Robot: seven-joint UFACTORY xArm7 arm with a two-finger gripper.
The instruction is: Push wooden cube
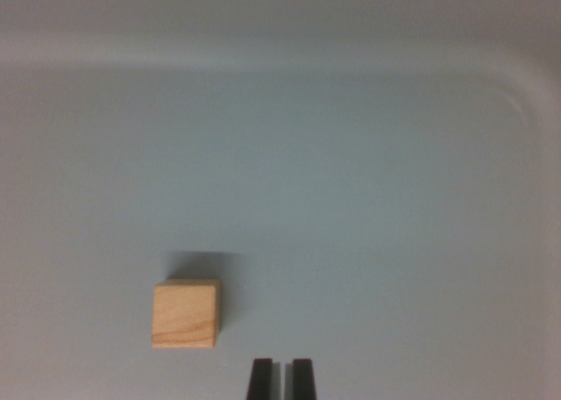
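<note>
The wooden cube point(186, 314) rests on the floor of a pale tray point(368, 198), clear of the rim. The gripper point(280, 379) sits near the cube, toward the wrist view's lower right, not touching; its dark fingertips point(260, 378) are nearly together, a thin gap between them.

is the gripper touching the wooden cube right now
No, the gripper sits at the bottom edge, apart from the wooden cube, with bare tray floor between them.
</note>
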